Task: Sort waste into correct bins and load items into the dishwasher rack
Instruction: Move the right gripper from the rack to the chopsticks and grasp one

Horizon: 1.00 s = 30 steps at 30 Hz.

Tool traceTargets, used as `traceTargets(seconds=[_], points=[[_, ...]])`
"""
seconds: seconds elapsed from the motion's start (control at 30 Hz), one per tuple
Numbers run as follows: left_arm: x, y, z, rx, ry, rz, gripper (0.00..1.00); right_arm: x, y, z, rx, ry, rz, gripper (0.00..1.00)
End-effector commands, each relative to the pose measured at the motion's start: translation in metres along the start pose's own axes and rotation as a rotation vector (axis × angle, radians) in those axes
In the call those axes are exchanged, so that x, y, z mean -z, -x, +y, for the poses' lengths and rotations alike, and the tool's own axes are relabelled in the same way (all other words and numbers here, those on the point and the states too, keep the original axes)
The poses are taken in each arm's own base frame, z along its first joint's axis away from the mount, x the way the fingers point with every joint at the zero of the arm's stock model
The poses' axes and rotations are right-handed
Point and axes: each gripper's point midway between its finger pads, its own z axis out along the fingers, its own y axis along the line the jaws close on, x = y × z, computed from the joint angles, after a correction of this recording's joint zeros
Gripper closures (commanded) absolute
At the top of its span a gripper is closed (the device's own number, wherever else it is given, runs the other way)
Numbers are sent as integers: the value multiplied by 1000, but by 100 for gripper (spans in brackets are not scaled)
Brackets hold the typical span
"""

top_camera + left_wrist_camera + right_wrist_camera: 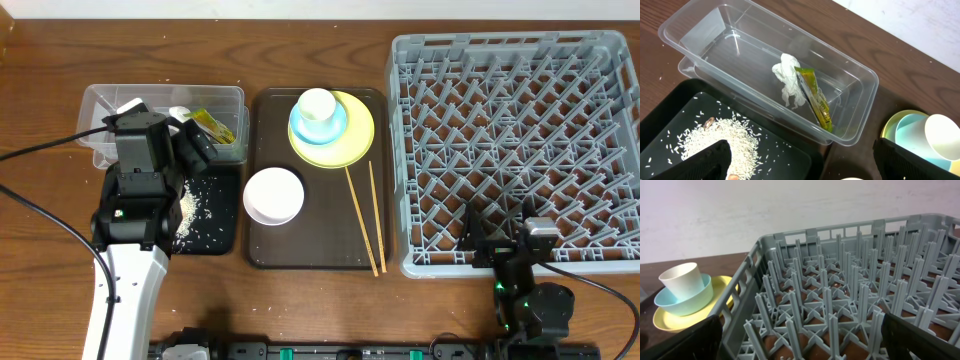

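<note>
The clear tub (715,30) (165,105) holds a crumpled white tissue (787,80) and a yellow-green wrapper (815,97). Rice crumbs (725,137) lie on the black tray (785,155) (215,235). My left gripper (802,165) (192,150) hovers open over the near edge of tub and tray, holding nothing. On the brown tray a white cup (316,108) sits in a light blue dish (335,125) on the yellow plate (350,145), beside a white bowl (273,195) and two chopsticks (362,215). My right gripper (802,340) (497,240) is open at the rack's (515,150) near wall.
The large dark brown serving tray (300,250) lies between the bins and the rack. The grey rack's upright pegs (840,295) fill the right wrist view. The cup (684,281), dish and plate stack shows just left of the rack wall. Bare wooden table surrounds everything.
</note>
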Motion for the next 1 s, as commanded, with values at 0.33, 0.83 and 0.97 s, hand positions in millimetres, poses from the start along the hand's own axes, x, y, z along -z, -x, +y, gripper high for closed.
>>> traceTargets(seconds=[0.33, 0.83, 0.97], points=[[2, 6, 1, -8, 6, -15, 6, 1, 18, 9, 20, 51, -67, 1], [2, 6, 1, -8, 6, -15, 6, -12, 118, 34, -25, 57, 200, 1], [2, 6, 1, -8, 6, -15, 6, -30, 140, 46, -21, 59, 423, 1]])
